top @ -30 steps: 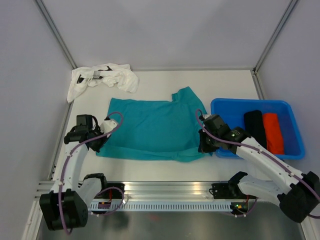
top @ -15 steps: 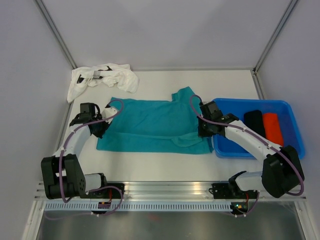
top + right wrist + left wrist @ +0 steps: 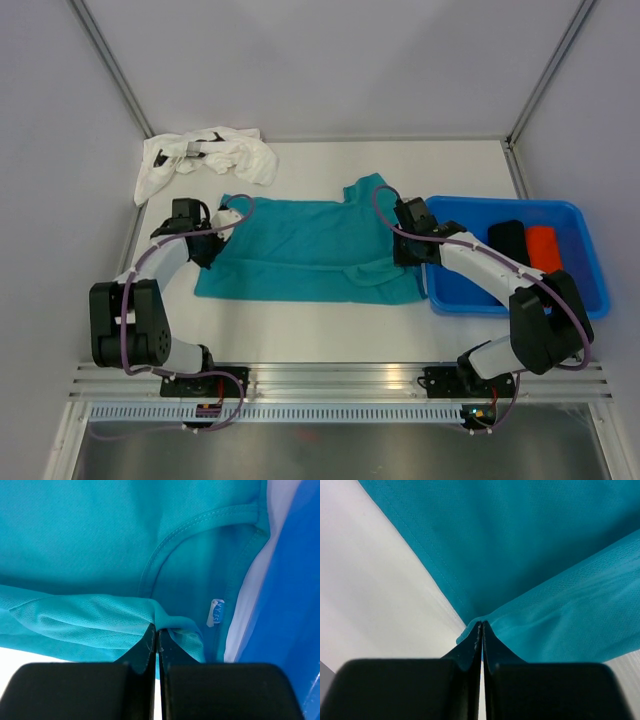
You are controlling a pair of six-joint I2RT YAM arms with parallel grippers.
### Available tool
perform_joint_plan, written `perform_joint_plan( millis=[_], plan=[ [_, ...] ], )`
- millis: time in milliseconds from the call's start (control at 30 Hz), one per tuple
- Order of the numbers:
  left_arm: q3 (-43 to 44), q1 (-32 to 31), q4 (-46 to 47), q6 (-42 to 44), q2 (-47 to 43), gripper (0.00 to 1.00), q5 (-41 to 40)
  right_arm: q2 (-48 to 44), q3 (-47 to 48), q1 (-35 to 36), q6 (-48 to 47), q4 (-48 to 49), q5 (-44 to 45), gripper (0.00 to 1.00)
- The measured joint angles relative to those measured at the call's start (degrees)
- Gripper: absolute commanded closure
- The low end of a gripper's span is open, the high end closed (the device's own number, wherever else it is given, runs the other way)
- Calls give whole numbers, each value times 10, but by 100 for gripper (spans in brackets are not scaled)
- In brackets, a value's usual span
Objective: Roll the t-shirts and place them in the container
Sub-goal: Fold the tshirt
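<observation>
Left gripper (image 3: 481, 626) is closed on a folded edge of the soft teal cloth t-shirt (image 3: 300, 250). Right gripper (image 3: 156, 629), also closed, seemingly pinches a fold at its neck end.

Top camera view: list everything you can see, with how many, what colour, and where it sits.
teal t-shirt: one, teal, spread at the table's middle, near edge folded over
white t-shirt: one, white, crumpled at the far left corner
tub: one, blue, on the right
black t-shirt: one, black, rolled, inside the tub
orange-red t-shirt: one, orange-red, rolled, beside the black one
table: one, white
left gripper: one, black, shut on the teal t-shirt's left end
right gripper: one, black, shut on its right end
</observation>
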Motion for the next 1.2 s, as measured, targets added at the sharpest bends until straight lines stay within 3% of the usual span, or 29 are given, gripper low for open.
perform_joint_plan(
  millis=[133,200,233,267,300,333,467,700,833,967,1100,1200],
  plan=[
    [8,-5,10,-3,18,97,-11,6,1,0,0,9,9,100],
    [10,-7,17,-5,25,87,-15,12,3,0,0,16,11,90],
    [11,-8,19,-6,28,75,-17,17,3,0,0,22,12,81],
    [12,-8,21,-7,30,67,-19,22,3,0,0,24,14,63],
    [14,-9,23,-11,31,60,-24,28,3,0,3,26,16,57],
    [14,-10,25,-14,31,55,-28,31,3,0,0,26,19,54],
    [21,-10,32,-19,30,49,-45,34,4,0,-2,23,24,48],
    [22,-13,0,2,-75,42,-32,16,21,5,-4,1,26,50],
    [-40,-41,-8,67,-157,36,-26,-16,19,23,-3,-7,19,55],
    [-138,-72,-31,127,-141,36,-32,-36,-10,43,2,-3,-5,80],
    [-146,-73,-16,150,-118,38,-39,-38,-56,45,13,3,-17,87],
    [-143,-74,8,158,-100,51,-45,-37,-80,45,17,7,-26,88]
  ],
)
